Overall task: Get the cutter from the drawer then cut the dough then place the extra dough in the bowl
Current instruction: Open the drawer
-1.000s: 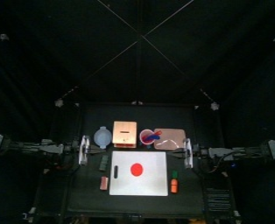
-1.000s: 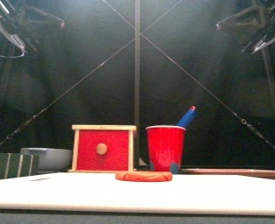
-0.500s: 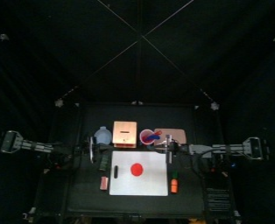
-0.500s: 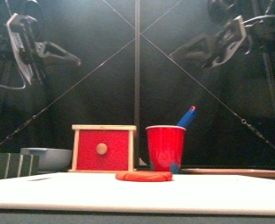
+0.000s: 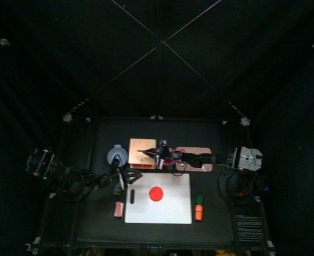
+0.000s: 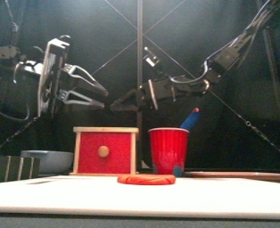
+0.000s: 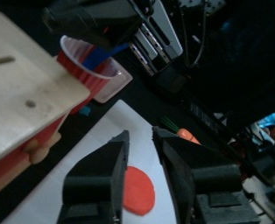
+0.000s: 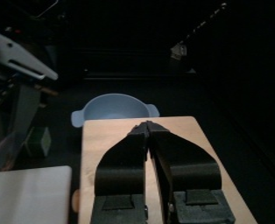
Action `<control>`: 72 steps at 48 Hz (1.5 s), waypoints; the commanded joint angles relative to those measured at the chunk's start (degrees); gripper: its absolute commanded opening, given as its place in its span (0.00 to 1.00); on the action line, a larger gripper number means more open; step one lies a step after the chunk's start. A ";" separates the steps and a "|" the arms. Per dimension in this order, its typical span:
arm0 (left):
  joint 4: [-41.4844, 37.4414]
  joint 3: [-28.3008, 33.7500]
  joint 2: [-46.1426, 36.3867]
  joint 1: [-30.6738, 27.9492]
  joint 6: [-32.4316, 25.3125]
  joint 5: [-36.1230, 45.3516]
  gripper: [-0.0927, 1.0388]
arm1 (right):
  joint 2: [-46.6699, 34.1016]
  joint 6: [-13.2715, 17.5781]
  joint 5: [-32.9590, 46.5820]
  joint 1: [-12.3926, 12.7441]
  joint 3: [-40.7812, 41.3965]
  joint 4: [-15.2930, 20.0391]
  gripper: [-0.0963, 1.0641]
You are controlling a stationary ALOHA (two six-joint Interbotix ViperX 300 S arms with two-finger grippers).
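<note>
- The right pincer [image 8: 144, 129] is pinched shut with its tips touching. It hangs over the top of the wooden box [image 8: 181, 175], and the blue-grey bowl [image 8: 119, 108] is just beside the box.
- The left pincer [image 7: 143, 134] is open with a clear gap and holds nothing. It sits above the back-left part of the white cutting board [image 5: 176, 208].
- Half a second ago both arms were out by the left and right edges of the desk [image 5: 100, 230]. Now the right arm has swung in past the middle over the box. The left one has come in toward the board, and both sit lower in the front view.
- The red dough [image 5: 157, 193] lies flat mid-board with nothing touching it. The box's red drawer front [image 6: 105, 151] looks closed.
- The back row is tight: bowl, box, red cup [image 6: 168, 150] with a blue knife [image 6: 192, 118], then the pink tray [image 5: 200, 155].
- The board's front half and the desk's front edge are open. A small reddish toy [image 5: 118, 208] sits by the board's left edge and an orange toy [image 5: 197, 211] by its right.
</note>
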State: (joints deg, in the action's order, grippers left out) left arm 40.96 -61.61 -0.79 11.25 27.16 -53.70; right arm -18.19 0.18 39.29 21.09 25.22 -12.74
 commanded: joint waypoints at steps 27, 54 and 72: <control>13.62 4.66 4.92 -0.35 2.81 3.43 0.75 | -5.63 -0.26 -10.37 0.00 -7.38 0.09 0.04; 15.91 6.33 8.53 -0.97 9.32 3.69 0.81 | -5.89 -0.44 -11.43 -1.41 -7.21 0.00 0.04; 18.63 7.56 9.84 -4.66 9.23 3.69 0.80 | -5.89 -0.35 -11.51 -2.81 -7.47 0.09 0.04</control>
State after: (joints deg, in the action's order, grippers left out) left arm 58.97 -54.84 9.32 7.73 36.56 -49.75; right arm -24.26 0.00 28.65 19.34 17.58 -12.57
